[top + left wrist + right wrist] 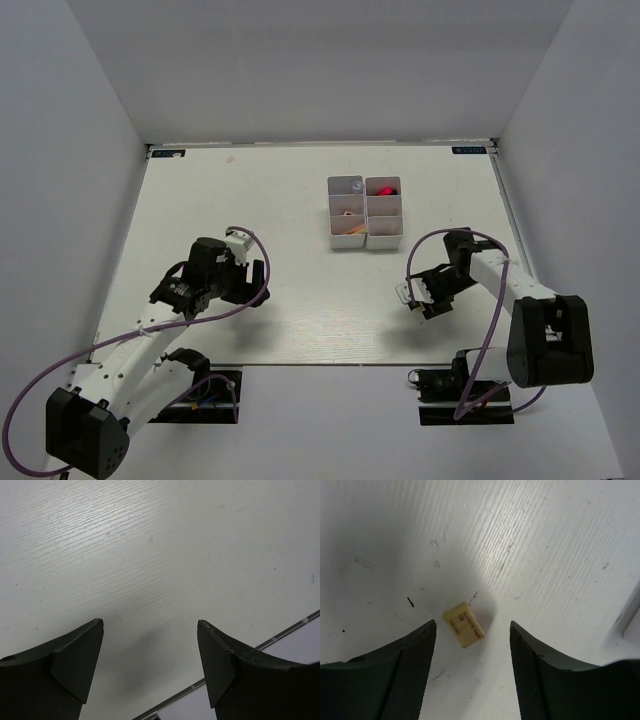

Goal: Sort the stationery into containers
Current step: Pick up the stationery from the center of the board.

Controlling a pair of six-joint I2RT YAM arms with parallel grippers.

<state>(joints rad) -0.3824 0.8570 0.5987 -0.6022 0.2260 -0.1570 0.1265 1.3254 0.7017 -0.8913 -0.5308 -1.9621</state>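
A beige block (464,625) with printed lettering lies flat on the white table, just below and between my right gripper's open jaws. My right gripper (472,622) is open and empty above it; in the top view it (420,296) sits right of centre and partly hides the block. The white organiser (364,205) stands at the back centre. It holds a red-pink capped item (383,189), a translucent item (356,186) and tan-orange pieces (347,214). My left gripper (150,622) is open and empty over bare table; in the top view it (252,288) is at the left.
The table's metal edge strip (280,635) runs under my left gripper's right finger. White walls enclose the table on three sides. Purple cables loop off both arms. Small dark marks (410,601) dot the table near the block.
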